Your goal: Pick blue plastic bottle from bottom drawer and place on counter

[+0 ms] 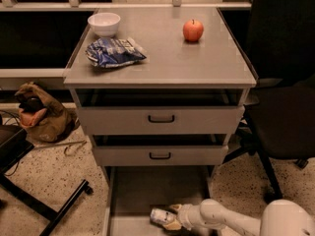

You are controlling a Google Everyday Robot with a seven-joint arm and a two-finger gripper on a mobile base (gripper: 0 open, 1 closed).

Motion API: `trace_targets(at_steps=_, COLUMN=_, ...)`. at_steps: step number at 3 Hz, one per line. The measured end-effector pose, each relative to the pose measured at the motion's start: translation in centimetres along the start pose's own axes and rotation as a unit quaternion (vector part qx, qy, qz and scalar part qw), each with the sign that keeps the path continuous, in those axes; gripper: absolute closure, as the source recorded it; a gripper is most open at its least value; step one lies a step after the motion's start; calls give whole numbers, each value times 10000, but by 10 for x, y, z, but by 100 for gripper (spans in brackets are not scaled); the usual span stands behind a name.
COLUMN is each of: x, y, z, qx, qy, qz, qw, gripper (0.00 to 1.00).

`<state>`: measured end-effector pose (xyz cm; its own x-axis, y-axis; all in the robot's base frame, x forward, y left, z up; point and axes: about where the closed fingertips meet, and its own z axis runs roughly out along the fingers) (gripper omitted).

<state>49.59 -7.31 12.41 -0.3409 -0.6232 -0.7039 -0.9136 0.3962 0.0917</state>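
One bottle [161,216] lies on its side in the open bottom drawer [147,191], long axis left-right; I can't make out the cap end. My claw [172,217] is down there, closing around its right end. On the table [197,63]: one bowl [104,23] at the back-left corner, one bag [114,52] by the left edge, one apple [193,30] near the back edge.

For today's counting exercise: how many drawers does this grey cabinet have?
3: the top drawer, the middle drawer beneath it, and the bottom drawer pulled open, where the gripper is at the blue plastic bottle.
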Motion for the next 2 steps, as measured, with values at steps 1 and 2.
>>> trace_targets(at_steps=1, x=0, y=0, z=0, qx=0, qy=0, qz=0, qw=10000, gripper=65)
trace_targets(at_steps=2, x=-3, y=1, z=-1, qx=-35, qy=17, qz=-10, qw=10000, gripper=88)
